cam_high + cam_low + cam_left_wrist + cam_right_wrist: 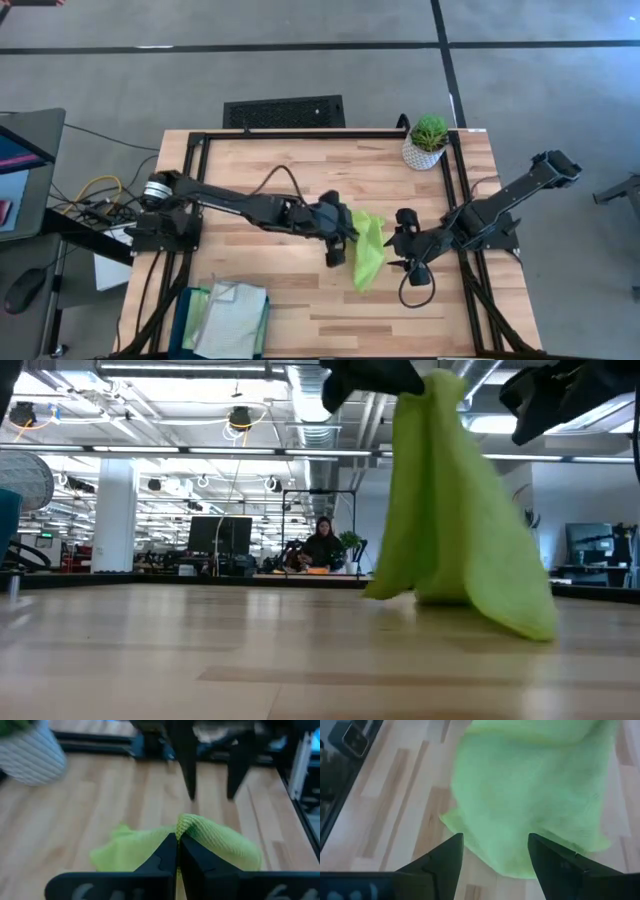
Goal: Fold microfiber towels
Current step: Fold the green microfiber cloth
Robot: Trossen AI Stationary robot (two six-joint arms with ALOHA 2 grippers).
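Nearest the front edge of the worktop (300, 310), a teal bin (190, 318) is sitting at the left with pale folded cloths (232, 318) lying on it; their separate colours cannot be told from above.

Farther in, near the middle of the worktop, the lime green towel (369, 248) is hanging from the left claw (345, 243). The left claw's fingers (165, 857) are pressed tight together on a pinched fold at the towel's upper edge, so the claw is gripping the towel. In the low view the towel (450, 510) is draping downward from that pinch, narrow at the top and spreading wider below, with its lower end resting on the wood. Its long axis is running steeply up and down, leaning a little. From above, it is showing as a narrow strip running from the claw toward the front edge of the worktop.

Just beside the towel, on its other side, the right claw (405, 247) is hovering with its fingers (442, 862) spread wide and holding nothing. In the right wrist view the towel (535, 795) is lying ahead of those open fingers, just apart from them.

Farther back, a potted plant (427, 141) in a white ribbed pot is standing near the far right corner of the worktop, well apart from the towel.

Beyond the worktop, a person (322, 545) is sitting at a desk in the room.
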